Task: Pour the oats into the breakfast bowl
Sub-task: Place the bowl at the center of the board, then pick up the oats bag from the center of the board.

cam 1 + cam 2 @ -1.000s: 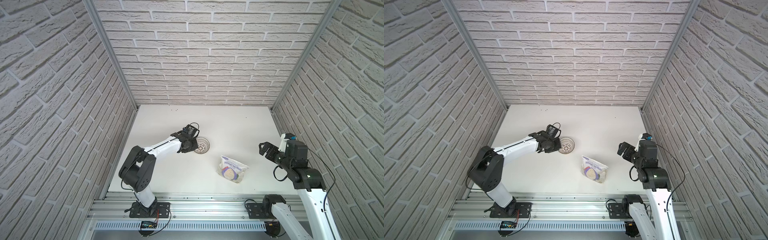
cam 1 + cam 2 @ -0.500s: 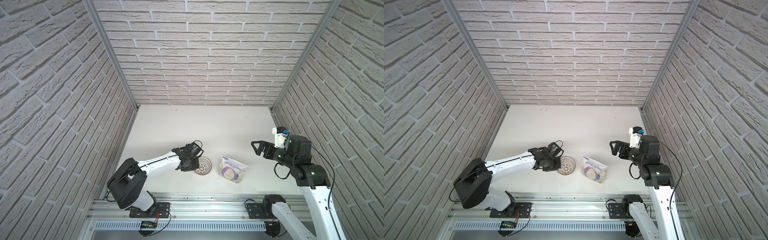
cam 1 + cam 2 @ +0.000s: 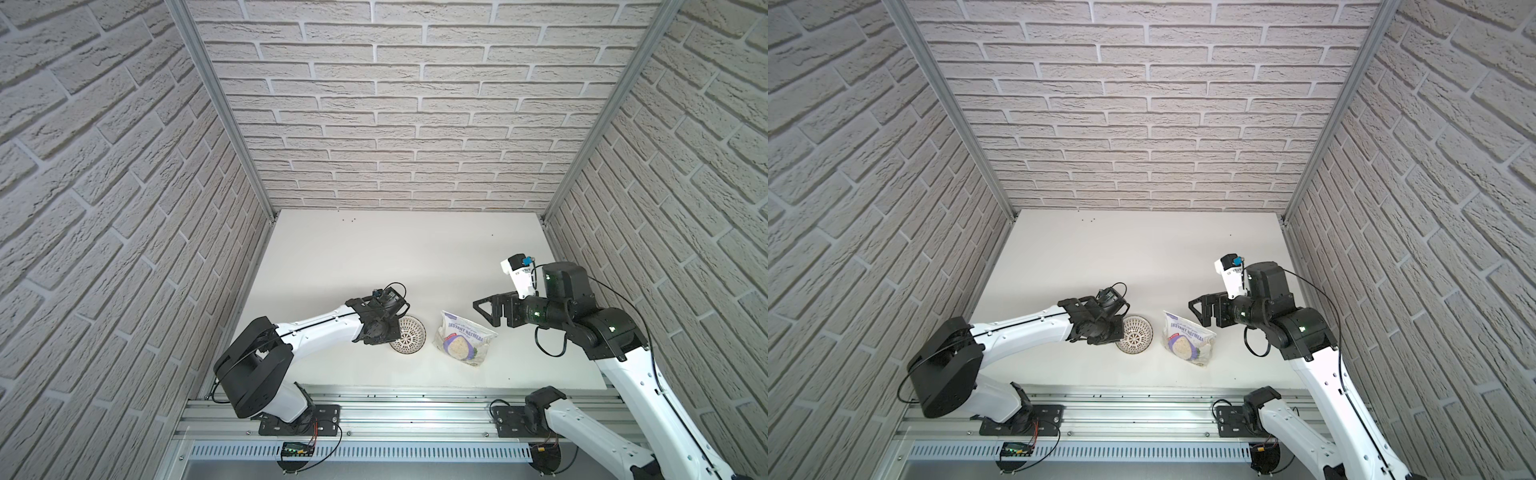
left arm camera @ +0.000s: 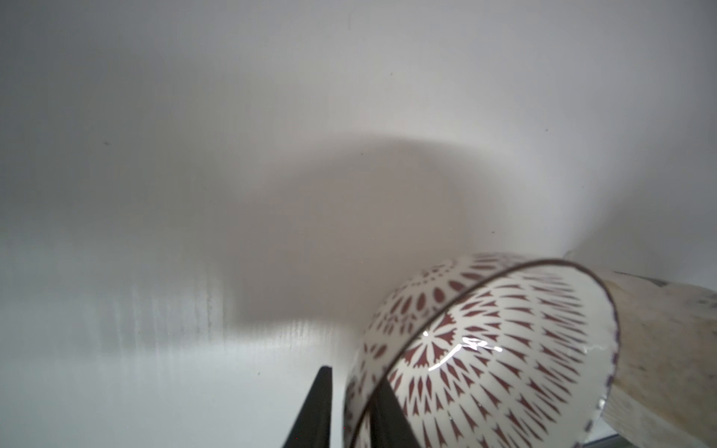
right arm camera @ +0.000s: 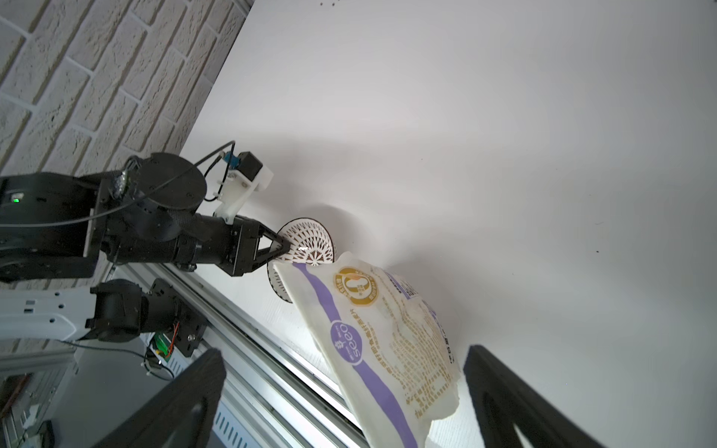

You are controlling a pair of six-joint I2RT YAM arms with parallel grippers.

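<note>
The breakfast bowl [image 3: 409,341] is straddled at its rim by the left tool [image 5: 286,247] — grip cannot be told — the oatmeal pouch [image 3: 461,345] just beside it near the table [image 3: 374,257] edge, the right tool [image 3: 484,315] spread wide.

Patterned bowl [image 3: 409,343], oatmeal pouch [image 3: 463,338] standing beside

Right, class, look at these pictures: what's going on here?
The left gripper has its jaws astride the rim of the breakfast bowl, which sits on the white table; a small gap shows outside the rim. The oatmeal pouch stands beside the bowl, held by neither arm. The right gripper hovers wide open at the pouch's end. No oats are in the bowl yet.
</note>
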